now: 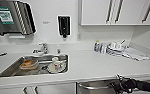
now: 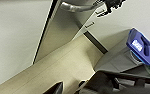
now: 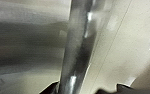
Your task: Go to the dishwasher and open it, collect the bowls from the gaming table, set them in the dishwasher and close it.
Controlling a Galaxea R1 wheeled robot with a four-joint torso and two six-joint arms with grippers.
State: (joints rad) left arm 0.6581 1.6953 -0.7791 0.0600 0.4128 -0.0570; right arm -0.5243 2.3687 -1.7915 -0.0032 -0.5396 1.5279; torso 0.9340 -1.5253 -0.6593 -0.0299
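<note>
Right gripper (image 1: 119,81) at dishwasher (image 1: 96,88) handle (image 3: 76,50)

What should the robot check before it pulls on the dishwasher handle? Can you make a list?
1. Right hand at the bar handle: ok, it is right by it.
2. Handle close before the right wrist camera: ok.
3. Hand shut on the handle: cannot tell.
4. Dishwasher door shut: ok.
5. Floor before the door bare: ok where it shows.
6. Left hand away from the door: cannot tell.
</note>
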